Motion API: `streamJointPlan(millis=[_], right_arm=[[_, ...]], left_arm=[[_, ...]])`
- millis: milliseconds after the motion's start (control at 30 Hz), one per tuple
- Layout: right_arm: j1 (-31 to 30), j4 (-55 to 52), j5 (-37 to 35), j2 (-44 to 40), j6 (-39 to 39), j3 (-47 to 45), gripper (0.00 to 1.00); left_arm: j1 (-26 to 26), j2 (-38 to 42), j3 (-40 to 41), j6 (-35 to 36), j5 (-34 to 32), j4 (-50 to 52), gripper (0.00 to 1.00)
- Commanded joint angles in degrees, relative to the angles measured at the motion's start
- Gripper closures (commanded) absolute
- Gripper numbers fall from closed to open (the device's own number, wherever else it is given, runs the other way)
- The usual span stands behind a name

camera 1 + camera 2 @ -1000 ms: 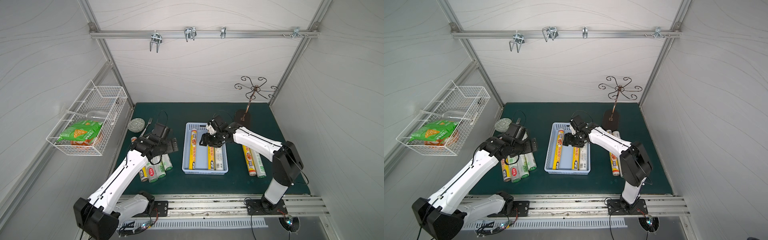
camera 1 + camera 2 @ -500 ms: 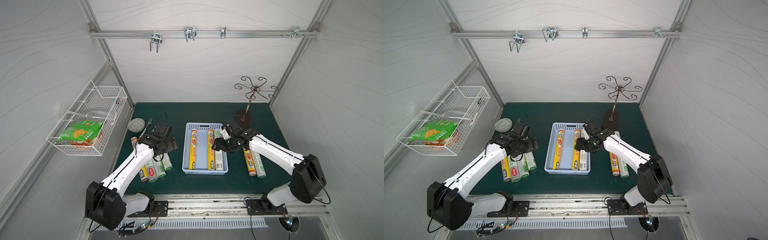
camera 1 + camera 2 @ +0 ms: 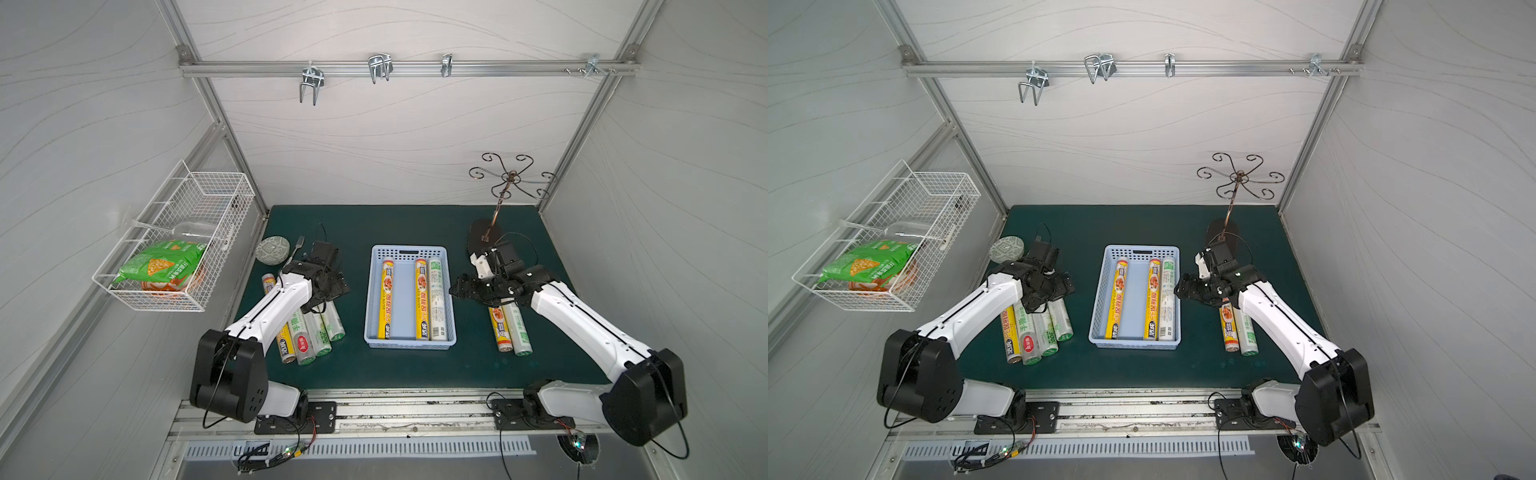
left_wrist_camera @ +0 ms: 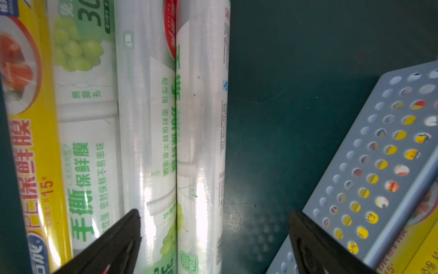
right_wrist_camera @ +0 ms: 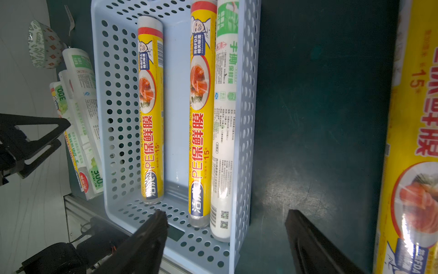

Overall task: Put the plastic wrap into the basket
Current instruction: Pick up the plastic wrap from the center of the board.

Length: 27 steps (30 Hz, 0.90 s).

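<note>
The left gripper (image 4: 214, 213), spread and empty, hovers with the outermost white-green roll (image 4: 201, 118) under its jaws. It should centre on that roll alone, then pinch at mid-length. The right gripper (image 5: 225, 213) is likewise spread and empty.

Left arm (image 3: 274, 307), right arm (image 3: 582, 322) outstretched; both jaws spread, empty.

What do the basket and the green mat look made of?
Basket: likely moulded light-blue plastic, smooth and slightly glossy, its walls pierced with round holes. Mat: dark green with a dull sheen and scuffs. It may be rubber or vinyl, but I cannot tell which.
</note>
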<state>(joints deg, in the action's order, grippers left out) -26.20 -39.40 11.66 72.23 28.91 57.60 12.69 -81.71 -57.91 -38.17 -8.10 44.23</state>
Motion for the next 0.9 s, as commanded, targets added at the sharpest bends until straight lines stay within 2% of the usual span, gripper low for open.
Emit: streamJointPlan(millis=[0,300,867], right_arm=[[0.8,-2.7,1.3,-1.5,-1.8,0.3,0.16],[1.8,-3.2,1.3,-2.4,-2.2,0.3,0.10],[2.3,-3.1,2.1,-1.8,-2.3,-0.2,0.10]], left_arm=[[-1.1,-1.9,-0.8,0.1,0.5,-2.2,0.01],[-2.4,-7.2,-1.7,0.3,1.9,-4.2,0.03],[-2.4,-11.7,-2.4,0.9,4.5,-6.8,0.14]])
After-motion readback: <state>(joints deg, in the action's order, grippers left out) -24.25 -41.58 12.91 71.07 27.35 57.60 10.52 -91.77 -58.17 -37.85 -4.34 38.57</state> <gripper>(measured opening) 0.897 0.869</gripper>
